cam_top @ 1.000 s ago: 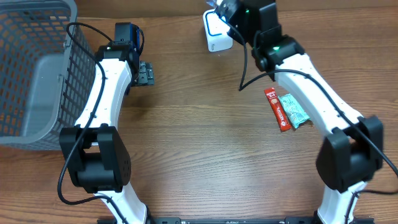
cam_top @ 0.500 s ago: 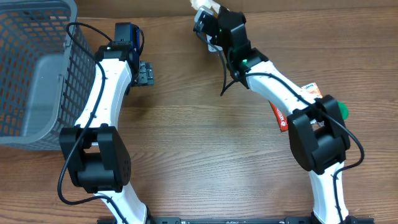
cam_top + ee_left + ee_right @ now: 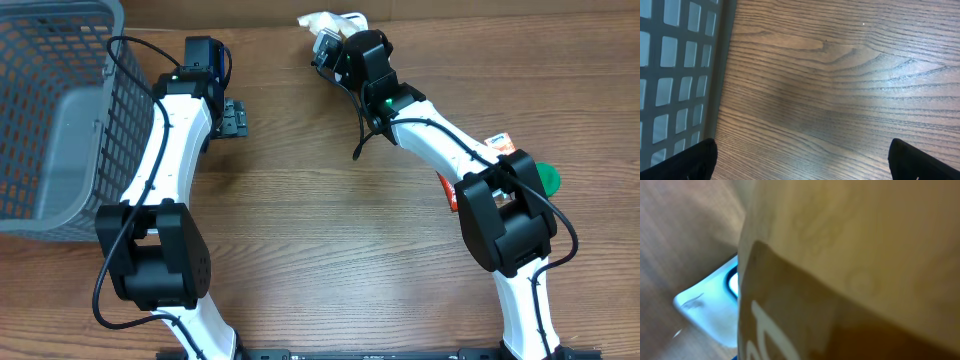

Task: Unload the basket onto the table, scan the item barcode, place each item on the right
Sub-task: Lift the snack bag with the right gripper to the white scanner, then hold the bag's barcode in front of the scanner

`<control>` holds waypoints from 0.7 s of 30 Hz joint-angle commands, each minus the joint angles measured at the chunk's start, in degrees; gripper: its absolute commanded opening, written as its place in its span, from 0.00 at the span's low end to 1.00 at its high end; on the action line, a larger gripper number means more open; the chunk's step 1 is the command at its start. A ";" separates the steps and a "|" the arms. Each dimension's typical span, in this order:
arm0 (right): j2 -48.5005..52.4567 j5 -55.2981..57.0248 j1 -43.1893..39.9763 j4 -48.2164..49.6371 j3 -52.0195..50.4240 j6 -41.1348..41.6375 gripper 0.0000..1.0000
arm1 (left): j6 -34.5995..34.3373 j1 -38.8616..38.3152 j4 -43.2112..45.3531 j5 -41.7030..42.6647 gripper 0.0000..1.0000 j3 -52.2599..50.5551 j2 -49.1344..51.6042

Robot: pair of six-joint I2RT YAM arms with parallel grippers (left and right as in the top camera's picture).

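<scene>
The right pincer (image 3: pixel 330 38) grips the packet (image 3: pixel 850 255) with the scanner (image 3: pixel 707 305) just beneath it, so scanning looks underway, not finished; the left pincer (image 3: pixel 804 161) waits wide open, well apart.

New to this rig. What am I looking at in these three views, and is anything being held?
Two white-and-black robot arms work at a brown wooden table. The overhead view comes from a fixed camera looking down. The other two views come from a camera on each wrist.

The left gripper is open and empty, beside a grey plastic mesh basket. Its wrist view shows only wood grain and the basket wall.

The right gripper is at the table's far edge, shut on a pale tan packet. That packet fills most of the right wrist view. Behind it a corner of a white-and-blue device shows, probably the scanner.

Near the right arm lie a red sachet and a green item, both mostly hidden by the arm.
</scene>
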 commanded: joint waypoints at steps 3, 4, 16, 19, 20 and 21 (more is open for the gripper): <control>-0.02 -1.73 0.17 -2.01 1.07 4.92 0.04 | -0.83 -0.04 0.11 -0.72 1.00 0.85 -1.09; -0.04 -1.73 0.17 -1.90 1.09 6.16 0.04 | -0.83 -0.04 0.11 -0.72 1.00 0.85 -1.09; -0.04 -7.58 0.22 -6.34 1.09 10.69 0.04 | -0.83 -0.04 0.11 -0.72 1.00 0.85 -1.09; -0.04 -7.56 0.22 -7.74 1.09 13.99 0.04 | -0.83 -0.04 0.11 -0.72 1.00 0.85 -1.09; -0.04 -7.54 0.22 -8.00 1.09 14.86 0.04 | -0.83 -0.04 0.11 -0.72 1.00 0.85 -1.09; -0.04 -7.56 0.22 -8.07 1.09 15.30 0.04 | -0.83 -0.04 0.11 -0.72 1.00 0.85 -1.09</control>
